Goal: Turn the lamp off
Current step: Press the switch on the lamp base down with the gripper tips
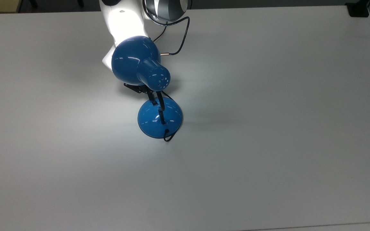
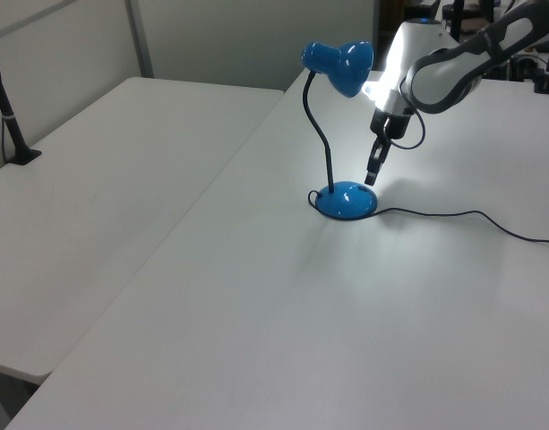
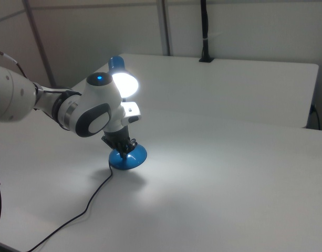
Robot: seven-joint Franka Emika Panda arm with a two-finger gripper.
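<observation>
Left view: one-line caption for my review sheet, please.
Lit blue lamp on a white table, the arm's tool poised just above the lamp's base.

From the top view, the lamp [image 1: 141, 69] shade covers most of the gripper [image 1: 153, 102], whose tip hides the base switch. Its fingers are shut. The arm [image 3: 24, 100] is cut off by the right view's left edge.

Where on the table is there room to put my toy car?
Lots of bare table lies on the top view's right and below the lamp. It is crowded around the lamp's base, where the gripper hangs, and along its cord in the left view.
</observation>
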